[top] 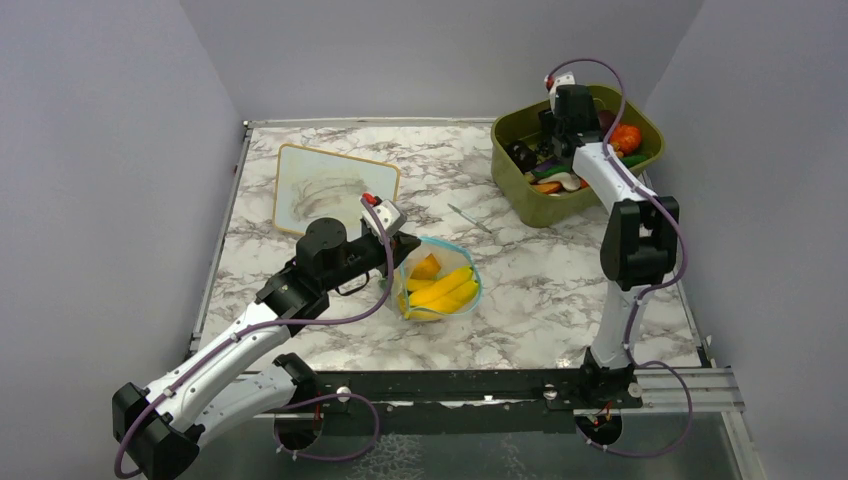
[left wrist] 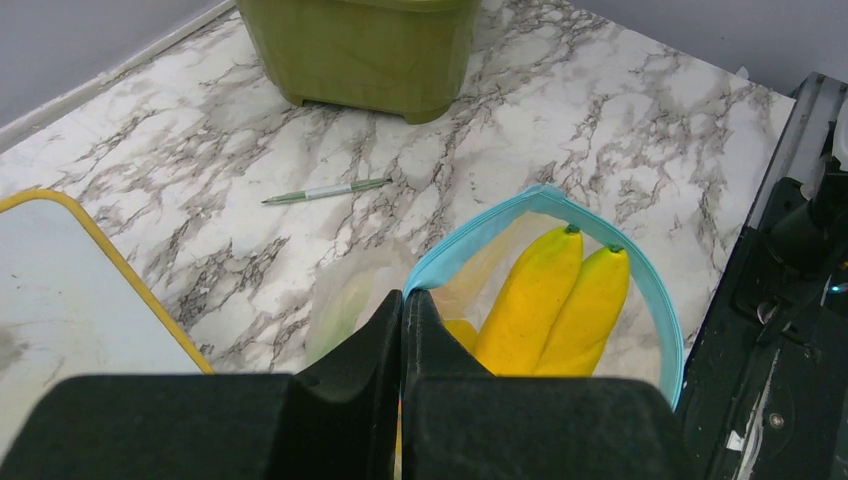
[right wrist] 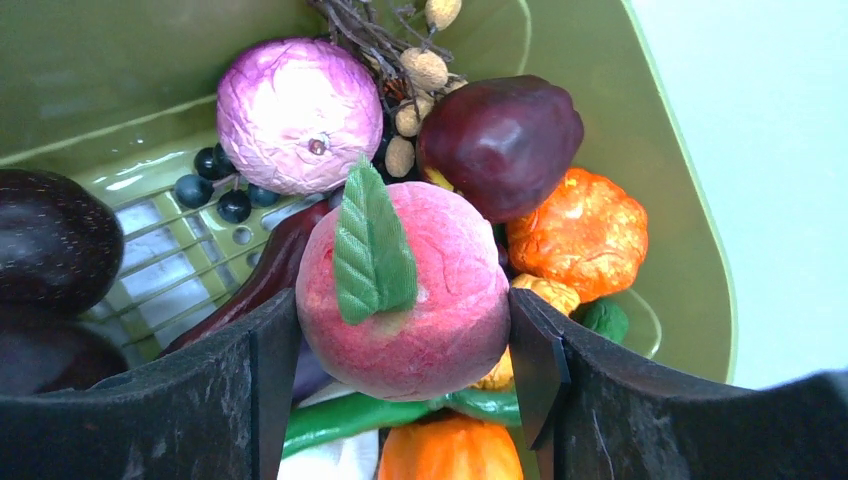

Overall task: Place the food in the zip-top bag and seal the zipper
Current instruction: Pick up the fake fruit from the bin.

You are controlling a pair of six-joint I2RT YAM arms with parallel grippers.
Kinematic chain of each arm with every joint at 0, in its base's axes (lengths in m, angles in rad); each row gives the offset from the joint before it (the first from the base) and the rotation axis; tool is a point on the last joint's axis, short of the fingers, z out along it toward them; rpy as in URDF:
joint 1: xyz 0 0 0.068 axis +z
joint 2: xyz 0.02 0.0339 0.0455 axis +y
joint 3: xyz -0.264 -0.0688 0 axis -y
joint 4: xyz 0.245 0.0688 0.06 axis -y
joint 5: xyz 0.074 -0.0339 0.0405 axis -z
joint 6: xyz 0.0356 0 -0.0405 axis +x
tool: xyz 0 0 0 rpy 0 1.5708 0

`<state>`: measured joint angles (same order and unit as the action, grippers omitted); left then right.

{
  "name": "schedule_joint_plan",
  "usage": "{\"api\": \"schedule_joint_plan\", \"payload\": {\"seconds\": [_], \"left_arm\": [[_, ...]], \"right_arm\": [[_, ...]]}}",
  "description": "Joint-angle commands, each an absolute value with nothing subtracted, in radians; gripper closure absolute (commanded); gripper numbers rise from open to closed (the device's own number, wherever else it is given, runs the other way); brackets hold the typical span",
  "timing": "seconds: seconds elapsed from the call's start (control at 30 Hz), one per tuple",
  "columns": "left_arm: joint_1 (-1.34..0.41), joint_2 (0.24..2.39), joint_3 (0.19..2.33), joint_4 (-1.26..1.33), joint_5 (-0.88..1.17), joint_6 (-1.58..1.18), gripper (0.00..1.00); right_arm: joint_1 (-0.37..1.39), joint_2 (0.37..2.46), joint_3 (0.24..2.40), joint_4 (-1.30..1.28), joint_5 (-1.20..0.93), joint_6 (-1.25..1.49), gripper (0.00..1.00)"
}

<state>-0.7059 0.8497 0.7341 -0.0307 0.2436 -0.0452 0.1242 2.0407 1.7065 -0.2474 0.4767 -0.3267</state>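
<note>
A: While the left gripper (left wrist: 402, 320) pinches the zip-top bag (top: 440, 285) at its rim, jaws fully together where the zipper (left wrist: 640, 270) meets the fingertips, we log the mouth standing open in a wide loop. Why that hold?

B: We judge that it props the soft pouch up so food can drop in from above. Released, the pouch would likely slump. The bag sits mid-table (left wrist: 600, 120), just ahead of the left arm.

A: Contents?

B: Two yellow bananas (left wrist: 560, 300), side by side with their long axes parallel. Their green tips point away from the pinch toward the far side of the loop. In the top view they run from near-left to far-right.

A: Beyond the bag?

B: A pen (left wrist: 325, 190) lies loose on the marble and a framed white board (top: 335, 185) lies far left. Both are apart from the bag.

A: Farthest?

B: The olive tub (left wrist: 360, 50), far right. The right gripper (right wrist: 405, 310) reaches down into it, fingers set against both flanks of a pink peach (right wrist: 440, 300) with its leaf turned up. We read that as a grip, ready for carrying over. We cannot tell whether it is lifted. The zipper is unsealed.
</note>
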Motion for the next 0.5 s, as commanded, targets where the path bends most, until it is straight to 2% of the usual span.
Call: {"api": "schedule_joint_plan", "payload": {"seconds": [0.0,0.3,0.47], "left_arm": [[-0.699,0.833,0.718,-0.005,0.219,-0.034,1.00],[-0.699,0.834,0.719,-0.016,0.188,-0.024,1.00],[-0.699,0.830,0.716,-0.013,0.184,-0.023,1.00]], "right_arm": [[0.142,1.950,1.687,-0.305,0.447,-0.253,0.42],[0.206,1.714,1.587,-0.406,0.330,-0.048,0.44],[0.220,1.571,1.528,-0.441,0.169,0.062,0.46]]}}
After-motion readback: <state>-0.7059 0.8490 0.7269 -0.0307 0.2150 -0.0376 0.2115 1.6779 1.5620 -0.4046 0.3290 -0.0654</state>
